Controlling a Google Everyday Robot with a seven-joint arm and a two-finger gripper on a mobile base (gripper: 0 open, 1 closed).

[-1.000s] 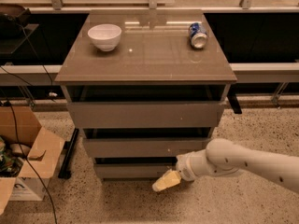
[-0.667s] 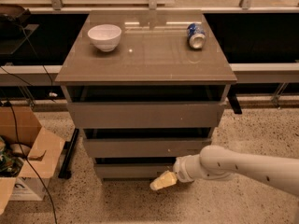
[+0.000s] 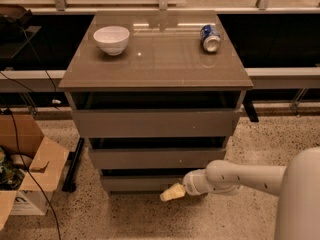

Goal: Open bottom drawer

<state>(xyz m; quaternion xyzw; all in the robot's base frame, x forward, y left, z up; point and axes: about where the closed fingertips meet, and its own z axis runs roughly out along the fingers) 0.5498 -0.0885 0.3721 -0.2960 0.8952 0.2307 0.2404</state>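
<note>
The gripper [image 3: 172, 192] is low in front of the bottom drawer [image 3: 135, 183], toward its right side. A white bowl [image 3: 111, 39] and a can [image 3: 210, 38] are on the cabinet top [image 3: 160, 61].

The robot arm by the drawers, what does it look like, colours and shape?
The arm is a white tube with rounded joints and a row of small dark dots, widening to a bulky white segment at the right edge. Its hand, low by the bottom drawer, is pale cream-yellow. No cables show.
</note>
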